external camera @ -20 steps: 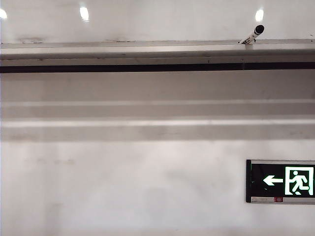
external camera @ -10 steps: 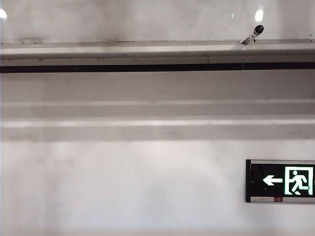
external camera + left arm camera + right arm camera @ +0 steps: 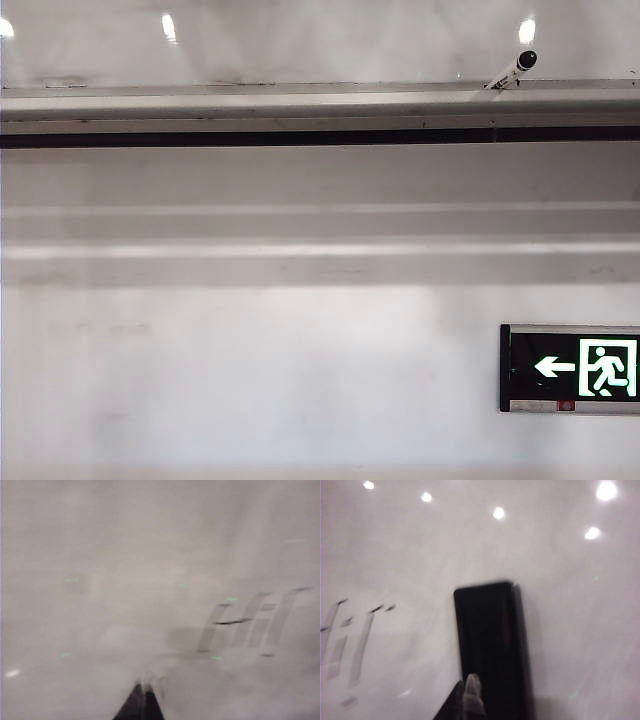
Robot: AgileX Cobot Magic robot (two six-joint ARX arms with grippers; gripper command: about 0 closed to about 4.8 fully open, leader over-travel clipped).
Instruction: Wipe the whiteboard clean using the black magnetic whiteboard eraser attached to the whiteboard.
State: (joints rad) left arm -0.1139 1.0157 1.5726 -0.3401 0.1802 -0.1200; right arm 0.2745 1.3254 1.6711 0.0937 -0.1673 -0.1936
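In the exterior view the glossy white whiteboard (image 3: 320,45) above its silver ledge shows; in the left wrist view, the left gripper (image 3: 144,692) is clenched, empty, near grey marker strokes (image 3: 250,622); in the right wrist view, the clenched right gripper (image 3: 467,692) sits just before the black rectangular magnetic eraser (image 3: 490,650) stuck on the board, likely nudging it unless opened.

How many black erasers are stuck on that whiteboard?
1. The eraser clings upright to the whiteboard, just ahead of the right gripper, beside grey marks. More may sit outside the cameras' views.
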